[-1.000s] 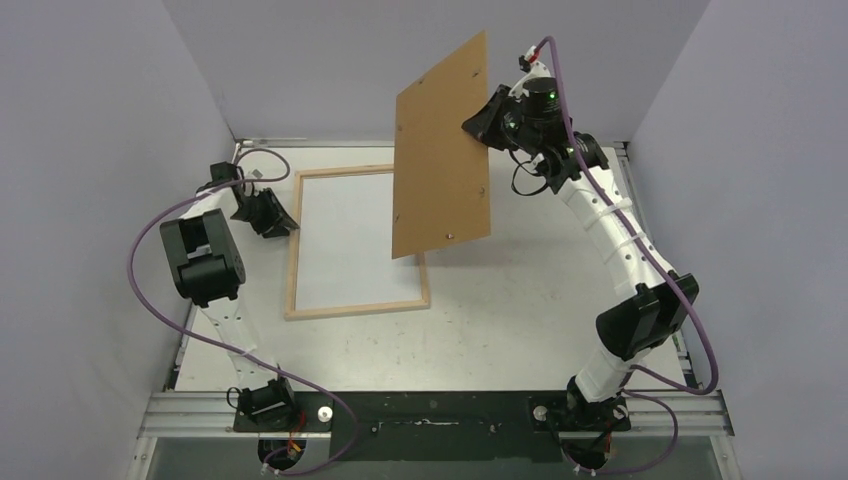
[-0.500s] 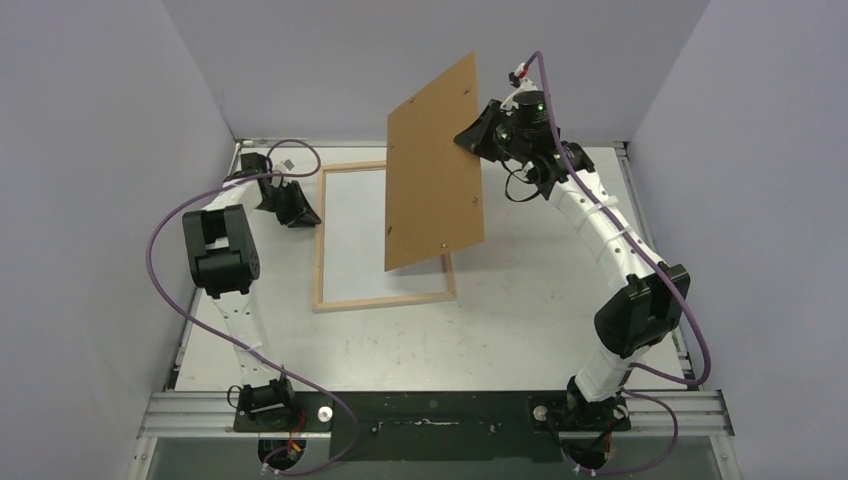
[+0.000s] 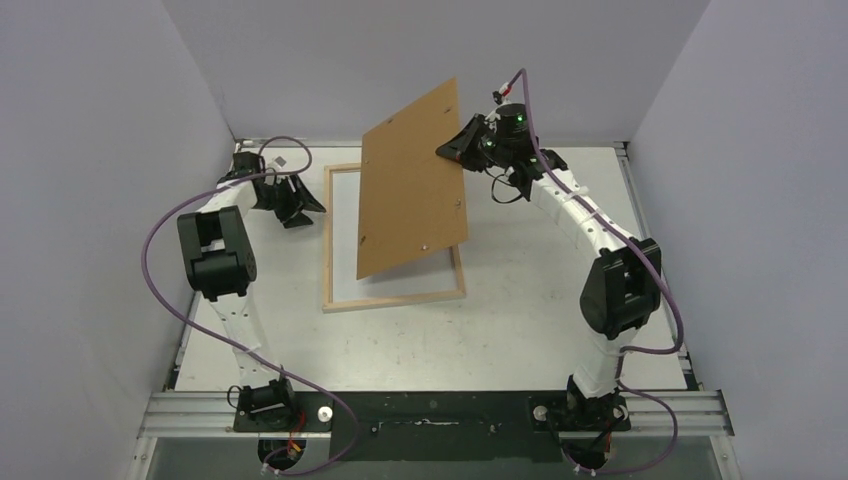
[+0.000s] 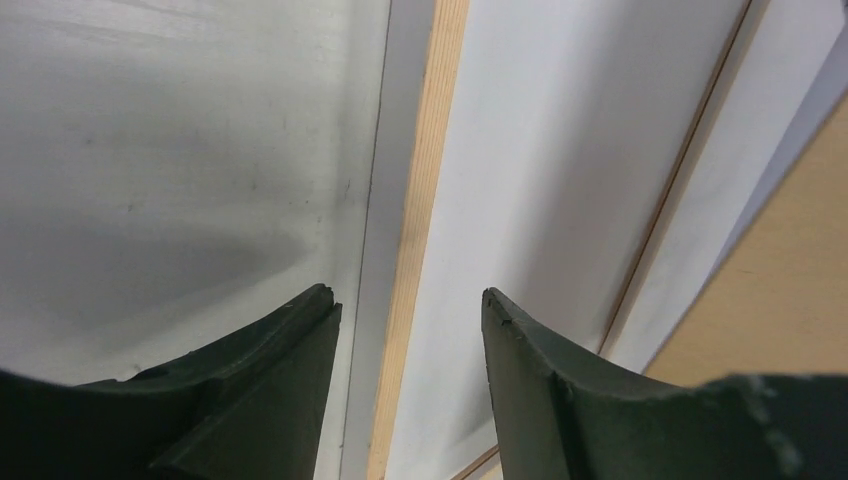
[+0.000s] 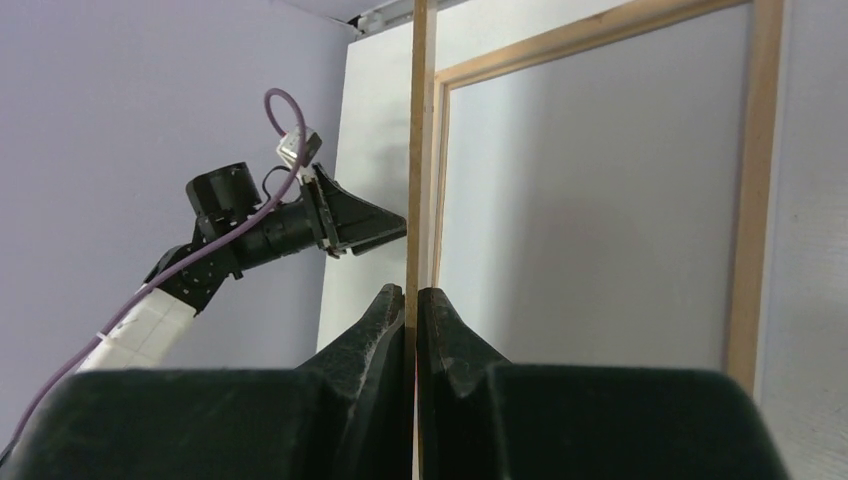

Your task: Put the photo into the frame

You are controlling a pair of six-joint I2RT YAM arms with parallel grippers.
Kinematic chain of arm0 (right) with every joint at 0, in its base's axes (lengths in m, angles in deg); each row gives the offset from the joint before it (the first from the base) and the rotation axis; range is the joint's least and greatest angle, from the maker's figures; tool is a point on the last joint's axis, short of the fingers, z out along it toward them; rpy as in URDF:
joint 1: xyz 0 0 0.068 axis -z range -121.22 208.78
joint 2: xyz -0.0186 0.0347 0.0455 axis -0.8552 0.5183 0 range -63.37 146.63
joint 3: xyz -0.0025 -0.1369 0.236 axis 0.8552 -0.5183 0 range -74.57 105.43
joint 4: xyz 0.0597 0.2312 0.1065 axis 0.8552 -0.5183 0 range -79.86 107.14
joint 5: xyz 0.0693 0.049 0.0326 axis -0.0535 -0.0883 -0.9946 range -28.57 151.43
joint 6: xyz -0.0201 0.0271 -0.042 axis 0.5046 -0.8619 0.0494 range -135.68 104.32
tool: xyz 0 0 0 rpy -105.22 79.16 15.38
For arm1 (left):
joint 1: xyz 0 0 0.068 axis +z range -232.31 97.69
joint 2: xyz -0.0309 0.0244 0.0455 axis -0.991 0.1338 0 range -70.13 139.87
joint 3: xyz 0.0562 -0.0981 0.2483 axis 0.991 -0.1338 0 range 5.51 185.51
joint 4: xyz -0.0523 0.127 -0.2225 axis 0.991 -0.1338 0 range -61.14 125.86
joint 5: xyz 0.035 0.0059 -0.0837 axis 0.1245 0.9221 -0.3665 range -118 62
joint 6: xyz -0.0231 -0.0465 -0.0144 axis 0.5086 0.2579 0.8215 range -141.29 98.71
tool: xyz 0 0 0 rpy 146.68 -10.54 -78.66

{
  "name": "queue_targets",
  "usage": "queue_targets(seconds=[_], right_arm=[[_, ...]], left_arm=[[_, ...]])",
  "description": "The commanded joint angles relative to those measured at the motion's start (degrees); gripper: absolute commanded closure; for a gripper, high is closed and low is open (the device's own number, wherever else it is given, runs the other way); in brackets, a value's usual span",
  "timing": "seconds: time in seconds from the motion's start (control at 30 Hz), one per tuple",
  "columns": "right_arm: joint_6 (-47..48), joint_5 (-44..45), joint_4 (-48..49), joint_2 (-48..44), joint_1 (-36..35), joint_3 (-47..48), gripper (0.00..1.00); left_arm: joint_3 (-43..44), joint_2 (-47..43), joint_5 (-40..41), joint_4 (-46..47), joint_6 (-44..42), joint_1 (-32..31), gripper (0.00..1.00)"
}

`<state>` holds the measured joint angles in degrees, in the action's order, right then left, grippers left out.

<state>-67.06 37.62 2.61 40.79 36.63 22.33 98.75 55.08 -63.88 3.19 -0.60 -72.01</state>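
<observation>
Top external, then both wrists: right arm holding a brown board up over the frame

Top external view: the frame is lying flat on the white surface, its pale wood rails facing up around a light grey panel. What that panel is cannot be told. The right gripper is pinching the far right edge of a plain brown backing board. The board is hanging tilted in the air over the frame and hiding much of it. The left gripper is sitting just beside the frame's far left corner.

Left wrist view: the left jaws are standing partly apart and gripping nothing. The frame's left wooden rail is running between them, below. Whether they are touching it cannot be told. The brown board is showing at the right edge.

Right wrist view: the right jaws are squeezed tight on the board, which is appearing edge-on as a thin upright strip. Beyond it the frame is lying on the surface, with the left gripper near its far side.
</observation>
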Motion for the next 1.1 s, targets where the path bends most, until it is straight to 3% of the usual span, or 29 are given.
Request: queue_targets(seconds=[0.0, 0.13, 0.43, 0.8, 1.07], right_arm=[[-4.7, -5.2, 10.7, 0.2, 0.5, 0.4, 1.0], [-6.3, -7.4, 14.0, 1.2, 0.5, -1.2, 1.0], [-4.7, -8.6, 20.1, 3.2, 0.4, -6.4, 1.0], [-7.6, -9.5, 30.2, 3.8, 0.2, -13.5, 1.0], [-13.5, -10.2, 36.3, 6.5, 0.4, -14.4, 1.0]], left_arm=[[-0.8, -6.9, -2.7, 4.5, 5.0, 2.4, 0.47], [-2.1, -9.0, 0.2, 2.8, 6.9, 2.7, 0.47], [-9.3, -11.6, 1.0, 9.9, 13.7, 2.1, 0.48], [-13.2, -10.7, -0.5, 13.1, 14.9, 1.8, 0.59], [-18.3, -10.6, 2.1, 21.6, 19.2, 1.0, 0.67]])
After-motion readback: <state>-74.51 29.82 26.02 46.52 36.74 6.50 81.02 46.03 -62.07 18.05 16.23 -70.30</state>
